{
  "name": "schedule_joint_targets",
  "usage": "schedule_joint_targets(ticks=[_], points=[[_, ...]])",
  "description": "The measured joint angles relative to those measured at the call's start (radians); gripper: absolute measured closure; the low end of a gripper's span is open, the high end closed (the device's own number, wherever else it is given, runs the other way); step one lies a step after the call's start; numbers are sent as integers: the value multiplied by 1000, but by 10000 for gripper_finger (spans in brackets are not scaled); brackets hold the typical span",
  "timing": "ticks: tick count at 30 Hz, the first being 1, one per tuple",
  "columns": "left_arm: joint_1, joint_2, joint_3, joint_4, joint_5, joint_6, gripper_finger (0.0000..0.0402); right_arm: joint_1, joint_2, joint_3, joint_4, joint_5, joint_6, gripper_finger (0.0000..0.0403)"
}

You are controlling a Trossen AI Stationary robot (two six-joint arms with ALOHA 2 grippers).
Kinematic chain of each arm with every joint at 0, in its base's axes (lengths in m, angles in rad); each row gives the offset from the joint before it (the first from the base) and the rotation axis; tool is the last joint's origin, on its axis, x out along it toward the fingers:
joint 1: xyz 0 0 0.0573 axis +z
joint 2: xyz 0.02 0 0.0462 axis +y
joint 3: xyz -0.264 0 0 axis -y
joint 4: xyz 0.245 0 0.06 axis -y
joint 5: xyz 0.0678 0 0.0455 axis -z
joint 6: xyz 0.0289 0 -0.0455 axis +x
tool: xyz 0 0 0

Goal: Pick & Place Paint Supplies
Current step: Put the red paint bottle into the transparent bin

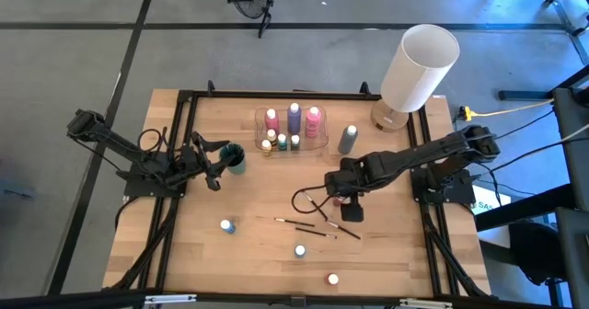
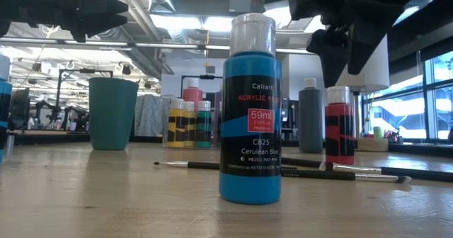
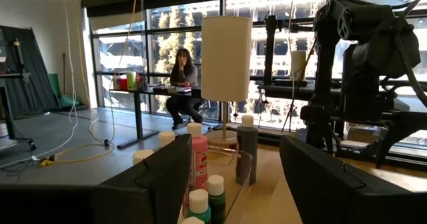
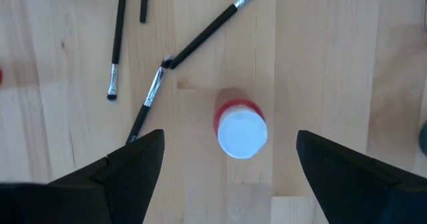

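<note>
Wood table (image 1: 202, 254): light planks in a black frame, both arms over it.
Right gripper (image 4: 230, 159): pointing straight down above the red bottle (image 4: 241, 129), jaws spread wide, one finger on each side of the white cap, no contact visible. In the high view it sits right of table centre (image 1: 350, 201).
Left gripper (image 1: 219, 165): left of centre, just beside the teal cup (image 1: 236, 156), level with the table, jaws apart, nothing between them. Its wrist view looks past the fingers (image 3: 150, 184) at the tray bottles.
Clear tray (image 1: 260, 118): at the table's back middle, holding the pink bottle (image 1: 271, 120), purple bottle (image 1: 294, 117), a second pink one (image 1: 313, 120), plus small yellow (image 1: 267, 147), white-capped (image 1: 282, 144) and green (image 1: 295, 142) bottles in front.
Grey bottle (image 1: 347, 140): upright on the table, just right of the tray, outside it.
Paintbrushes (image 1: 299, 223): lying flat near the middle front, loosely crossed, close to the right gripper.
Loose small bottles: blue one (image 1: 227, 225) front left, another blue (image 1: 300, 251) front centre, red one (image 1: 332, 279) near the front edge; all upright, well apart.
White lamp (image 1: 416, 70): back right corner.
Background: person seated at a desk (image 3: 181, 74), far off by the windows.
</note>
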Motion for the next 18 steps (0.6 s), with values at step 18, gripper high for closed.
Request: schedule_joint_targets(ticks=[18], points=[[0,0,0,0,1,0,178,-17,50,-1,4,-18,-7,59]])
